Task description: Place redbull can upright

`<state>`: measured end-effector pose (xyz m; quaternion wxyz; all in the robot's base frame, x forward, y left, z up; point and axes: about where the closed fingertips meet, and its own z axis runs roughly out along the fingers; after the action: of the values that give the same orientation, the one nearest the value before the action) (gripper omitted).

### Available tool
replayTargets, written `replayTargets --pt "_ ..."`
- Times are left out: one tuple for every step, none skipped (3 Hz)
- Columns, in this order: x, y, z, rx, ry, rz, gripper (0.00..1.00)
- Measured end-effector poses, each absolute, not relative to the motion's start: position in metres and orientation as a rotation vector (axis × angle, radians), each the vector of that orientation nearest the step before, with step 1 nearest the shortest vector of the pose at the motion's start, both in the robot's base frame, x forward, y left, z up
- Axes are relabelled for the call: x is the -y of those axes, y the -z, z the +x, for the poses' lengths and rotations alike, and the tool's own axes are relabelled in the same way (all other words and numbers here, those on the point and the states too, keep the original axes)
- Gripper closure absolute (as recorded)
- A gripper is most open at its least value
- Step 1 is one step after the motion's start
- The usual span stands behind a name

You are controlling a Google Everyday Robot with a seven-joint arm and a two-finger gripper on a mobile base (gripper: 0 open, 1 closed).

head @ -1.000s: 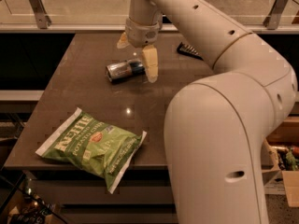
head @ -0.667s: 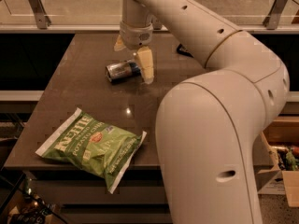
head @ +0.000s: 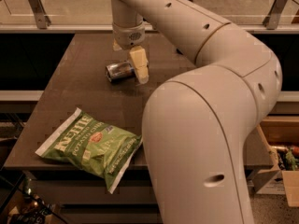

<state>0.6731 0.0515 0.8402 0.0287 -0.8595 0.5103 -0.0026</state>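
The redbull can [head: 118, 71] lies on its side on the dark table [head: 79, 92], its shiny end facing front left. My gripper [head: 130, 63] hangs down from the wrist right over the can's right part. Its near finger [head: 140, 65] stands against the can's right side, and the other finger [head: 117, 45] shows behind the can. The fingers are apart and do not hold the can.
A green chip bag [head: 93, 146] lies flat near the table's front left edge. My large arm [head: 210, 125] covers the right half of the table. A glass railing [head: 56, 3] runs behind the table. A cardboard box [head: 280, 171] sits on the floor at right.
The gripper and arm have shifted a little to the left, closer over the can. The can and chip bag have not moved.
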Motion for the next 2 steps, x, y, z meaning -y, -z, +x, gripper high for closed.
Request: replayTargets --pt "-0.0490 -0.8405 0.6767 -1.679 0.015 -2.589 0.00" --pt "-0.0447 -0.8400 0.6783 -1.755 -0.015 -2.511 0.00"
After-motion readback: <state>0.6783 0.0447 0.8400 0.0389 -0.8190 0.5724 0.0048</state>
